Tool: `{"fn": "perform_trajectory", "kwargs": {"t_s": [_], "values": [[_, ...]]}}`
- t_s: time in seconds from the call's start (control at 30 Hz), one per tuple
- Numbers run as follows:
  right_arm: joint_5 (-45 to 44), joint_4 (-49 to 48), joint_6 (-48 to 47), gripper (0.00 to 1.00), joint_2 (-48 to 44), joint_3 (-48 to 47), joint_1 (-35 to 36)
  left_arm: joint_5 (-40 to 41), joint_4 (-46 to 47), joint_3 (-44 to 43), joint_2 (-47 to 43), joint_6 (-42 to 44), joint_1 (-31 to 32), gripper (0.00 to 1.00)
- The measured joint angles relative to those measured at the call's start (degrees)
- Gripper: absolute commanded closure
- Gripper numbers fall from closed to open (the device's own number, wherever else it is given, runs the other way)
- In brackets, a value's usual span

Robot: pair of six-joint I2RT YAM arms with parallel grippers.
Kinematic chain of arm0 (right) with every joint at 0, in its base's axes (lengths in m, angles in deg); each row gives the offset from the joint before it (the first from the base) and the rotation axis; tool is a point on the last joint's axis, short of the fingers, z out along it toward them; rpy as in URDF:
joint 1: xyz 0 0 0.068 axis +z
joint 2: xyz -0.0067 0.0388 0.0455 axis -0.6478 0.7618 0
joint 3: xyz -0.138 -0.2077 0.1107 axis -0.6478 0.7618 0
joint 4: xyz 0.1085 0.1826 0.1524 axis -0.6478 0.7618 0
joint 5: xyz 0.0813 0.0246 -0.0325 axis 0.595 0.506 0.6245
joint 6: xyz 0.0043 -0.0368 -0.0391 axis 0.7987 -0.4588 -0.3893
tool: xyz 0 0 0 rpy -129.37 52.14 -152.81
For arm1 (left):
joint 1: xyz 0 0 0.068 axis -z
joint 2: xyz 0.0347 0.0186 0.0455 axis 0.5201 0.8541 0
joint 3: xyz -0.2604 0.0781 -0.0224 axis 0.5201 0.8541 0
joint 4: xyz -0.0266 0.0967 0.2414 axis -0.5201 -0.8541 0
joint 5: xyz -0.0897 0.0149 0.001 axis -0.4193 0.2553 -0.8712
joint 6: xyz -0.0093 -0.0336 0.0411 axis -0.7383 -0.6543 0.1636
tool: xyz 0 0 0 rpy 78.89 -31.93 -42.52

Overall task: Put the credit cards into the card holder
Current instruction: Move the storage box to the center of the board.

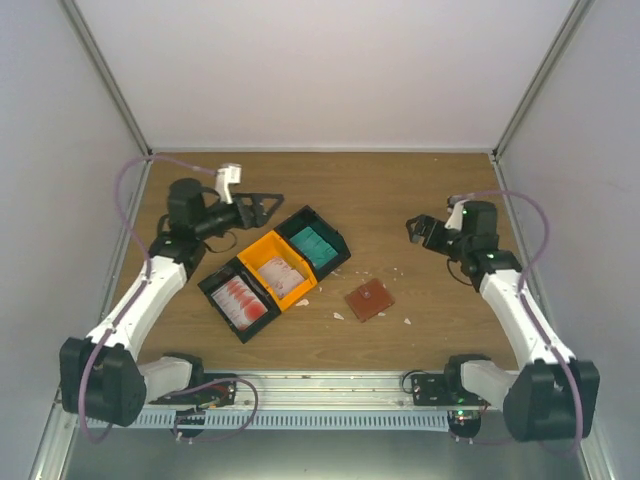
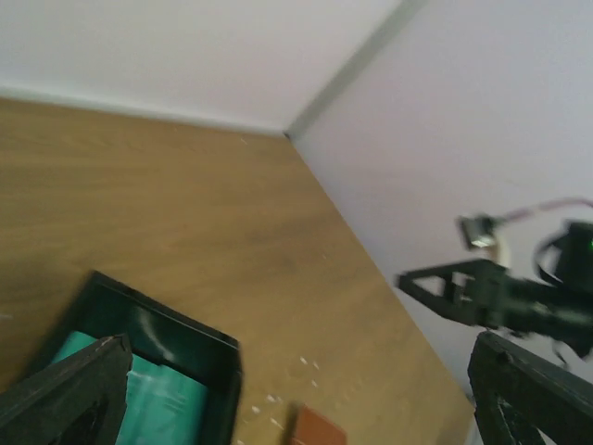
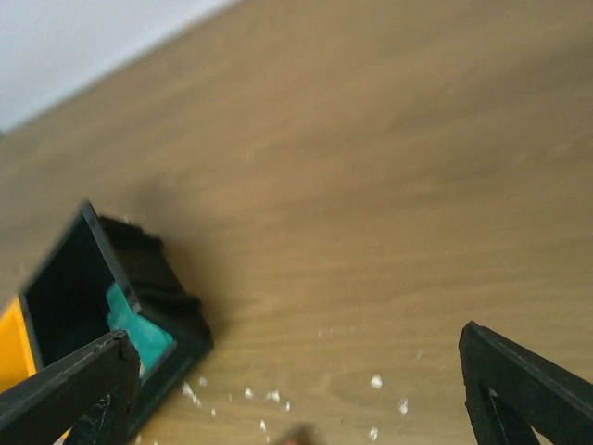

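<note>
**1. L gripper** [image 1: 268, 208]: upper left of centre in top view. Jaws wide apart, nothing held. It points toward frame right and sits just up-left of the bin row.

**2. Bin row:** 3 bins side by side, long axis running diag. from lower left to upper right, left of frame centre.
- Black bin [image 1: 205, 286] holds the red-and-white cards [image 1: 240, 298].
- Yellow bin [image 1: 252, 262] holds the pale cards [image 1: 283, 275].
- 2nd black bin [image 1: 330, 227] holds the teal cards [image 1: 315, 245].

**3. Card holder** [image 1: 369, 298]: flat on the table [image 1: 400, 190], just right of the bin row and apart from it, lower centre of frame.
- It looks closed and is turned corner-up like a diamond.
- Outline is near square, so its long axis can't be determined.
- White flecks [image 1: 408, 322] lie scattered near it.
- No card seen in it.

**4. R gripper** [image 1: 420, 228]: right of centre, pointing toward frame left. Jaws wide apart, empty.

**Assessment:**
- The holder lies down-left in frame from the R gripper. From the L gripper it lies down-right, beyond the bins.
- R arm is nearer the holder. L arm is nearer the cards, with the teal stack closest.
- Task appears not begun.
- Likely split: L picks a card, R opens or steadies the holder.
- Risk: the cards are thin and stacked, so a pinch may lift more than 1.
</note>
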Motion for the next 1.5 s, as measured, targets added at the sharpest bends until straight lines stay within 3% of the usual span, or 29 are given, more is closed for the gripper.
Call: {"fn": "perform_trajectory", "kwargs": {"t_s": [0.23, 0.47, 0.63, 0.73, 0.93, 1.23, 1.5], "values": [[-3.9, -4.4, 2.3, 0.23, 11.2, 4.4, 8.4, 4.4, 1.7, 2.3, 3.4, 0.1, 17.0, 0.01], [-8.0, -6.6, 3.8, 0.32, 20.4, 4.2, 13.0, 11.8, 1.6, 8.3, 10.9, -5.3, 30.8, 0.2], [-8.4, -6.2, 3.7, 0.45, 23.1, 4.3, 14.8, 16.1, 0.3, 10.6, 15.4, -9.4, 37.3, 0.35], [-8.7, -6.0, 4.3, 0.46, 22.5, 5.3, 16.0, 18.3, 0.1, 11.0, 17.5, -12.1, 39.9, 0.43], [-11.7, -2.8, 8.1, 0.46, 20.0, 9.3, 22.7, 25.4, -4.7, 9.2, 23.7, -16.5, 41.8, 0.45], [-13.7, 0.5, 13.9, 0.46, 15.3, 13.1, 27.3, 35.6, -13.7, 0.1, 28.8, -14.8, 40.9, 0.4], [-7.6, 0.1, 19.7, 0.49, 10.5, 16.9, 31.7, 38.9, -15.9, -3.6, 32.5, -9.5, 33.7, 0.37]]}}
